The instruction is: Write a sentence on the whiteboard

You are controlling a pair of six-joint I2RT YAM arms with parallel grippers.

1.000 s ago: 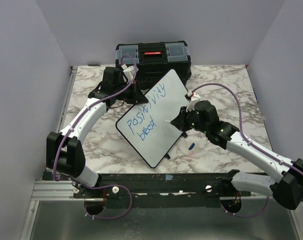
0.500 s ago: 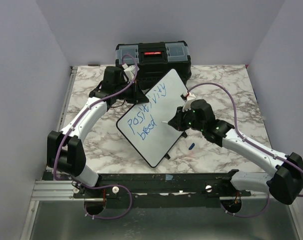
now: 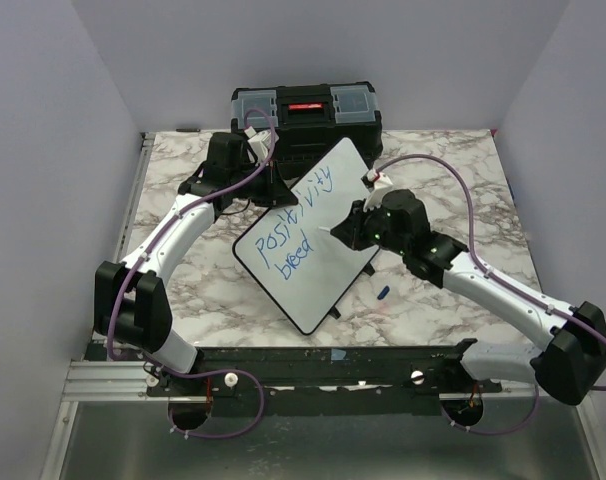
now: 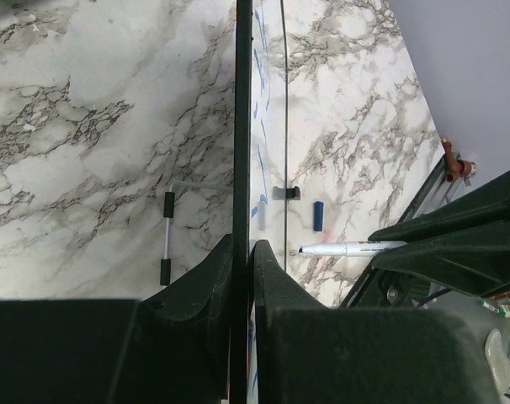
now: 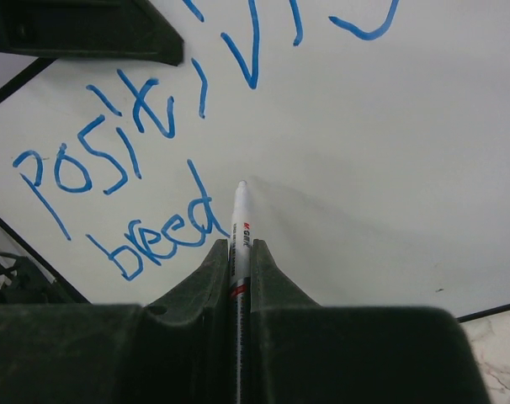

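The whiteboard [image 3: 328, 268] stands tilted on the marble table. The sentence on it reads "positivity" [image 3: 295, 212] over "breed" [image 3: 294, 257] in blue. My left gripper [image 3: 274, 189] is shut on the board's far left edge; in the left wrist view the board [image 4: 240, 126] runs edge-on between its jaws [image 4: 243, 246]. My right gripper [image 3: 348, 231] is shut on a white marker [image 5: 240, 225]. Its tip sits at the board [image 5: 381, 160] just right of "breed" [image 5: 158, 231]. I cannot tell if the tip touches. The marker also shows in the left wrist view [image 4: 347, 248].
A black toolbox [image 3: 306, 115] stands behind the board at the table's back. A blue marker cap [image 3: 382, 293] lies on the marble right of the board's near edge, also in the left wrist view [image 4: 317, 215]. Purple walls enclose the table.
My right gripper has moved left and toward the back over the board, carrying the marker tip closer to the end of "breed". The left arm and the board have not moved.
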